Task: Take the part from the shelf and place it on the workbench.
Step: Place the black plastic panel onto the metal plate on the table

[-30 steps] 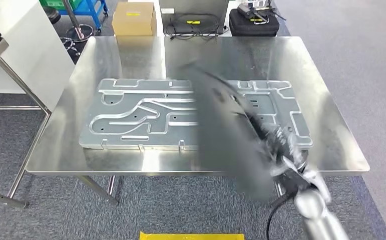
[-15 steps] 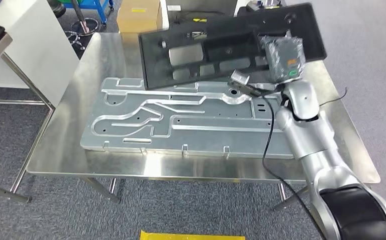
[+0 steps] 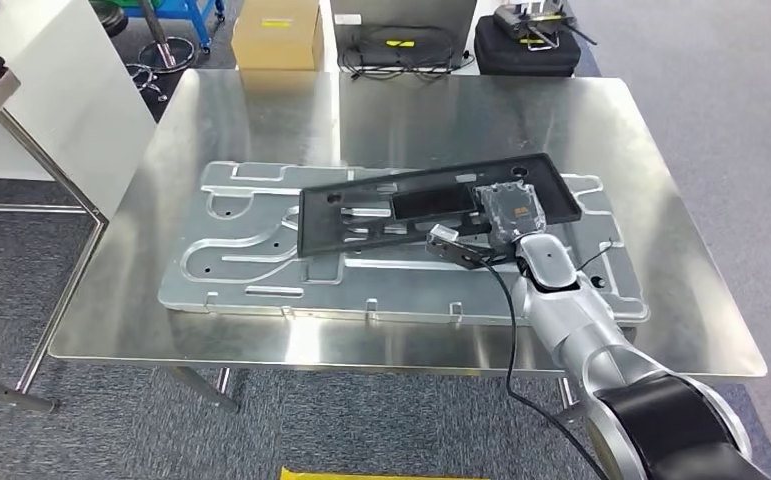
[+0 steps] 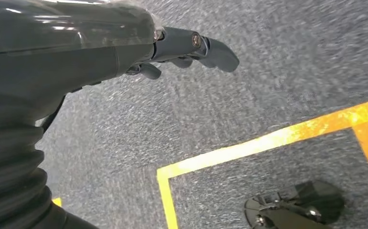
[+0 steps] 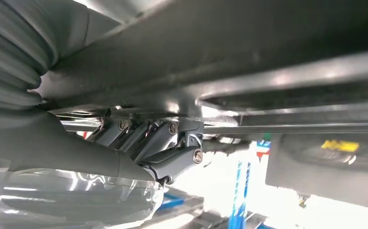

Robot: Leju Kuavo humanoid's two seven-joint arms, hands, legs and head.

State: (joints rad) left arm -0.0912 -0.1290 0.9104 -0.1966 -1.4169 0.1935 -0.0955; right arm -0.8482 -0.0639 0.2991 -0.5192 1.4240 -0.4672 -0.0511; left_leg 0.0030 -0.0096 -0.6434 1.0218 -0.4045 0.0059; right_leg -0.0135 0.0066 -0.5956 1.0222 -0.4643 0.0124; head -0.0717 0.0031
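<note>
Black part gripped by right hand over grey plate, worktop centre; left hand loose, holding nothing, fingers apart.

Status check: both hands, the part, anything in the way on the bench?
Right hand grips black part low over silver plate. Left hand open, hanging. Nothing else in the way.

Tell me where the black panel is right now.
In the head view the black panel sits over the right half of the silver metal plate on the workbench, gripped at its right end by the right hand.
</note>
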